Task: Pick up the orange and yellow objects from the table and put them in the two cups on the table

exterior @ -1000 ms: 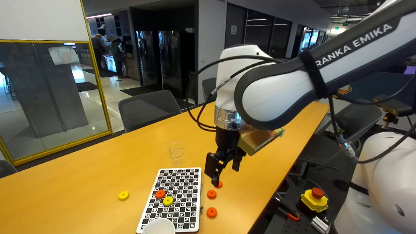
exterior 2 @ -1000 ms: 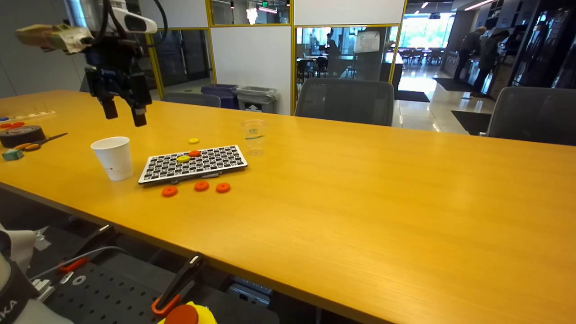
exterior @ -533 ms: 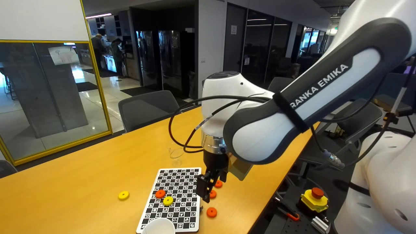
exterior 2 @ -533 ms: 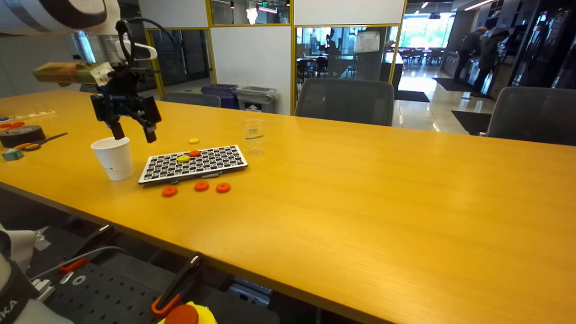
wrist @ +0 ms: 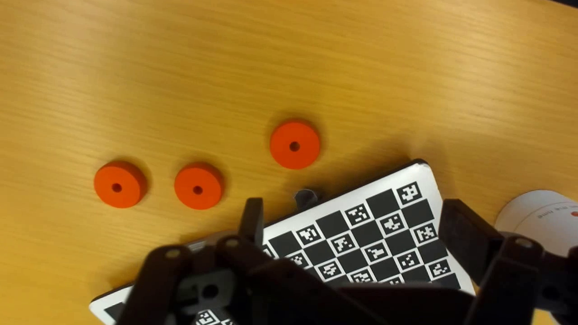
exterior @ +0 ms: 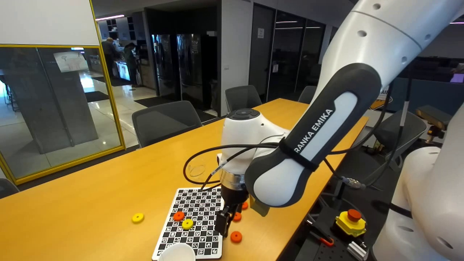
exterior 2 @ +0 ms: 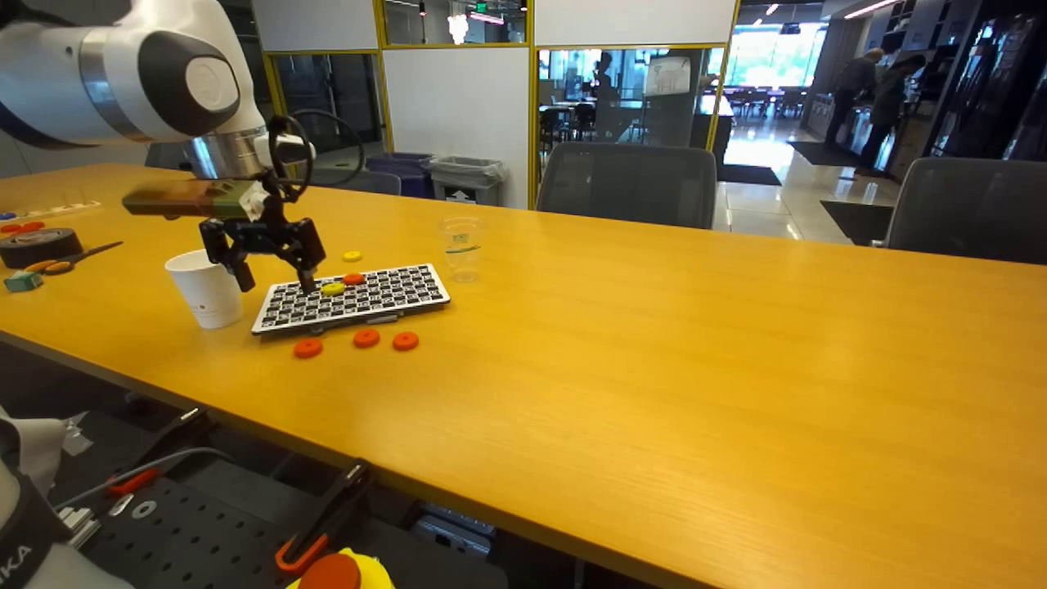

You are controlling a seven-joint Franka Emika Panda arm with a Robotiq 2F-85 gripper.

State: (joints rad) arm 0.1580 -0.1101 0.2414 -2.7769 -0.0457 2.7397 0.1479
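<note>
Three orange discs lie in a loose row on the table [exterior 2: 654, 368], among them the orange disc [wrist: 295, 144] closest to the mat's corner in the wrist view. Another orange disc [exterior: 178, 216] and a yellow disc [exterior: 187, 224] rest on the checkered mat. A further yellow disc [exterior 2: 352, 256] lies on the wood behind it. The white cup [exterior 2: 204, 290] stands upright beside the mat; the clear cup [exterior 2: 463, 249] is at the mat's opposite end, partly behind a cable in an exterior view. My gripper [wrist: 352, 214] hangs open above the mat's edge, nothing between its fingers.
The checkered mat [exterior 2: 401, 286] has a raised edge with clips towards the orange discs. A tape roll [exterior 2: 39, 245], scissors [exterior 2: 82, 255] and a green block [exterior 2: 23, 281] sit at the far side. A yellow box with red button [exterior: 350, 223] is off the table.
The arm has come down, bringing my gripper from high up to just above the mat's edge near the white cup. Its fingers have stayed apart, and the discs and cups have not moved.
</note>
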